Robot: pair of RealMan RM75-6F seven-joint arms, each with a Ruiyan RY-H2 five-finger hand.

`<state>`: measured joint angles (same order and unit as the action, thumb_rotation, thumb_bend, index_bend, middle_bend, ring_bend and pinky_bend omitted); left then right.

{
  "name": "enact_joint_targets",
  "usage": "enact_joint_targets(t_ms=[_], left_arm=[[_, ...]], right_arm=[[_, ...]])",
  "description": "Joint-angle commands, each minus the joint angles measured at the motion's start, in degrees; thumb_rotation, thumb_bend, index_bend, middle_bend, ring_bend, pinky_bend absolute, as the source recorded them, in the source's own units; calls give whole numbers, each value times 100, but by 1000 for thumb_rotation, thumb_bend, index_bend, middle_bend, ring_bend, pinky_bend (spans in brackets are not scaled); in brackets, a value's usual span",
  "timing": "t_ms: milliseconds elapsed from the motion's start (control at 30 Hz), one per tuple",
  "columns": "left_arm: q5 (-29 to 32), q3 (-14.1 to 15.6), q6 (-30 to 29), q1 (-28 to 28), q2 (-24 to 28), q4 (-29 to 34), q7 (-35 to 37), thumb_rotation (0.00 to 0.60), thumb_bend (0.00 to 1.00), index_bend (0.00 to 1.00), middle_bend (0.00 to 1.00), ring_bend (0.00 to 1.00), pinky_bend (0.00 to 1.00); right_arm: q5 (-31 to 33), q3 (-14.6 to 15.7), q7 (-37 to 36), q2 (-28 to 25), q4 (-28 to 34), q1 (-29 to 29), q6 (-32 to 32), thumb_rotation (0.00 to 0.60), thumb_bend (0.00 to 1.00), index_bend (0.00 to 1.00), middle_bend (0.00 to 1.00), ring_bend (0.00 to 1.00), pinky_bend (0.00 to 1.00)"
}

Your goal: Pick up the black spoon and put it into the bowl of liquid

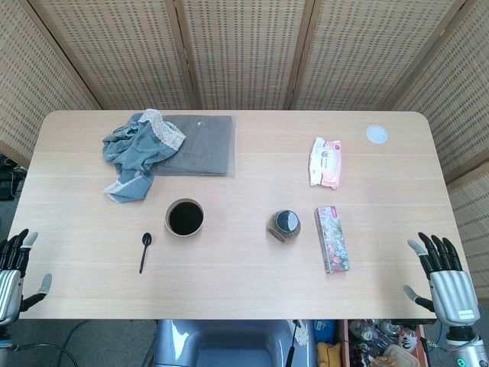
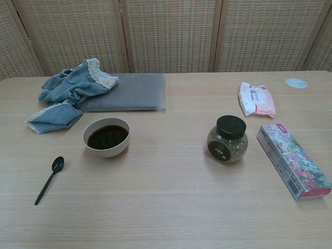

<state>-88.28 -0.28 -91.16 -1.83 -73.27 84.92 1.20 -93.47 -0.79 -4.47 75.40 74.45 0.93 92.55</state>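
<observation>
The black spoon (image 1: 145,251) (image 2: 50,179) lies flat on the table, front left, its bowl end pointing away from me. The bowl of dark liquid (image 1: 185,217) (image 2: 107,137) stands just right of and behind it. My left hand (image 1: 14,271) hovers at the table's front left corner, fingers apart, holding nothing. At the front right edge my right hand (image 1: 442,277) is spread wide, also holding nothing. Neither hand shows in the chest view.
A blue cloth (image 1: 137,153) lies on a grey mat (image 1: 200,144) at the back left. A black-lidded jar (image 1: 283,225) and a floral box (image 1: 331,238) sit right of centre. A wipes packet (image 1: 325,162) and a white disc (image 1: 376,134) lie further back.
</observation>
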Motion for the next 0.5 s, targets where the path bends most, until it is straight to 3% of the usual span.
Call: enact_joint_targets(t_ms=[33, 500], left_arm=[[-2, 1, 3, 2, 0, -3, 1, 600, 411, 0, 0, 0, 0], [58, -20, 34, 1, 33, -23, -48, 600, 411, 0, 0, 0, 0]], right_arm=[[-4, 3, 2, 6, -7, 4, -5, 600, 213, 171, 150, 0, 0], [5, 27, -55, -1, -39, -5, -15, 600, 213, 171, 150, 0, 0]])
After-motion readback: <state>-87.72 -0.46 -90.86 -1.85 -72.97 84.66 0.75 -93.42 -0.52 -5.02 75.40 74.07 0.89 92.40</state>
